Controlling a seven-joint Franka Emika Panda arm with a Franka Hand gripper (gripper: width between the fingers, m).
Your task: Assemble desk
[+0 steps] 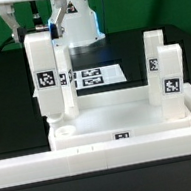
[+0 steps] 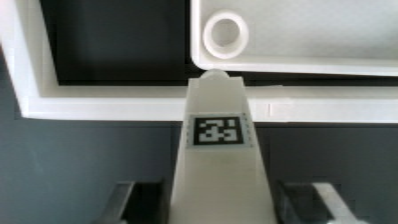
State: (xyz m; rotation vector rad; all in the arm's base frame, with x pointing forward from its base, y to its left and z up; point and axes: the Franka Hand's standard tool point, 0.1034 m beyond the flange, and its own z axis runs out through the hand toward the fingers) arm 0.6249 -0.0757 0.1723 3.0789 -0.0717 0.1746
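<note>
The fingers (image 1: 41, 37) held 1 leg (image 1: 48, 76) upright over the desk panel (image 1: 128, 118), its tip beside the corner socket (image 2: 226, 36). The tip seemed off the hole, so pressing down could jam or tilt it. 3 legs (image 1: 163, 71) stood installed. The worktop (image 1: 8, 99) was black, bordered by a white rail (image 1: 95, 160); the room was well lit.

No letters, numbers or brand names can be read. The only signs are a warning triangle on the robot's base and black-and-white square marker tags: on the held leg (image 1: 46, 80) (image 2: 217, 130), on three upright legs (image 1: 167, 71), on the panel's front rim (image 1: 121, 135), and, apparently, on the marker board (image 1: 92, 78).
</note>
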